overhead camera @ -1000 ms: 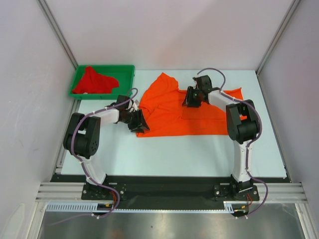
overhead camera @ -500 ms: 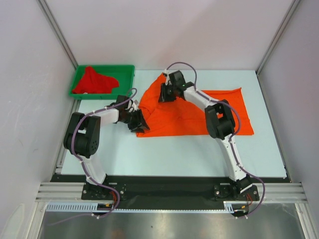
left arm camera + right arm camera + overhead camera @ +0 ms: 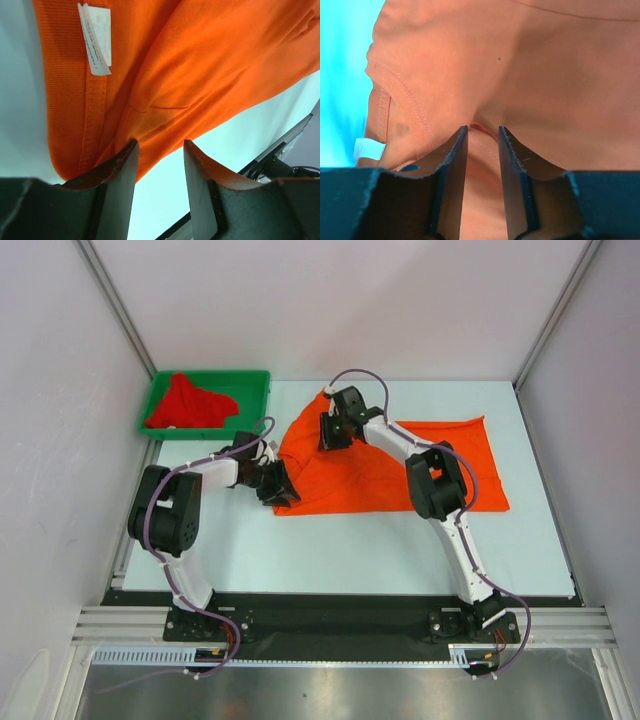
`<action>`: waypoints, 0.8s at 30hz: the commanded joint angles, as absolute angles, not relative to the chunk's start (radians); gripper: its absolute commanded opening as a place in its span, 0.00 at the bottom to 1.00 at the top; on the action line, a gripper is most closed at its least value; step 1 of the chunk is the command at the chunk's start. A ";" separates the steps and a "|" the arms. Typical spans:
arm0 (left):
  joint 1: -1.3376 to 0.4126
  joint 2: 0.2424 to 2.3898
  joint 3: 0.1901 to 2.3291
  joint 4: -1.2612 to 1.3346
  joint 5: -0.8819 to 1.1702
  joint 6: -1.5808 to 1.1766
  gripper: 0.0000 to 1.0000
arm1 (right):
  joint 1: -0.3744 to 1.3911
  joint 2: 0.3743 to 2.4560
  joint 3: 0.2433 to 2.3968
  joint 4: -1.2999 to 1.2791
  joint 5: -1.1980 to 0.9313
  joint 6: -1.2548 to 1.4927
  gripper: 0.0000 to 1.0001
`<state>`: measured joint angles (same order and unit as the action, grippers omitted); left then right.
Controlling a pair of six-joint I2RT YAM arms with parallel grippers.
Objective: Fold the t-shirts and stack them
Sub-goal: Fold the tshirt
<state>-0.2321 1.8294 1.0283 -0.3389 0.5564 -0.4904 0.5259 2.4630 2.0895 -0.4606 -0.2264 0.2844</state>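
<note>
The orange t-shirt lies spread on the table, its white neck label close in the left wrist view. The red t-shirt lies crumpled in the green tray. My left gripper sits at the orange shirt's near left edge, open. The cloth edge touches one fingertip and bare table shows in the gap. My right gripper is down on the orange shirt beside the collar. Its jaws stand narrowly apart with a ridge of cloth between them.
The tray stands at the table's far left corner. White walls close in both sides and the back. The table's front rail runs behind both arm bases.
My right arm swung left across the orange shirt, from its middle to beside the collar, and its jaws narrowed. The left arm and the red shirt stayed put.
</note>
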 commanded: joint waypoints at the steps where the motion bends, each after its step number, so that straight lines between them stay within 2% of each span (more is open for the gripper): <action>1: -0.230 1.858 1.022 -0.336 0.537 -0.476 0.48 | 0.543 2.493 2.131 -0.476 -0.222 0.268 0.37; 12: -0.230 1.868 1.029 -0.337 0.546 -0.474 0.48 | 0.557 2.520 2.152 -0.488 -0.187 0.275 0.35; 17: -0.230 1.868 1.028 -0.342 0.546 -0.472 0.48 | 0.554 2.523 2.164 -0.503 -0.141 0.276 0.22; 21: -0.230 1.871 1.025 -0.342 0.546 -0.474 0.48 | 0.546 2.514 2.186 -0.505 -0.132 0.282 0.02; 24: -0.230 1.873 1.026 -0.342 0.545 -0.472 0.48 | 0.538 2.499 2.198 -0.499 -0.123 0.285 0.00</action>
<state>-0.2302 1.8347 1.0286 -0.3370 0.5659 -0.4900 0.5457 2.5042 2.1418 -0.4892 -0.1574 0.2874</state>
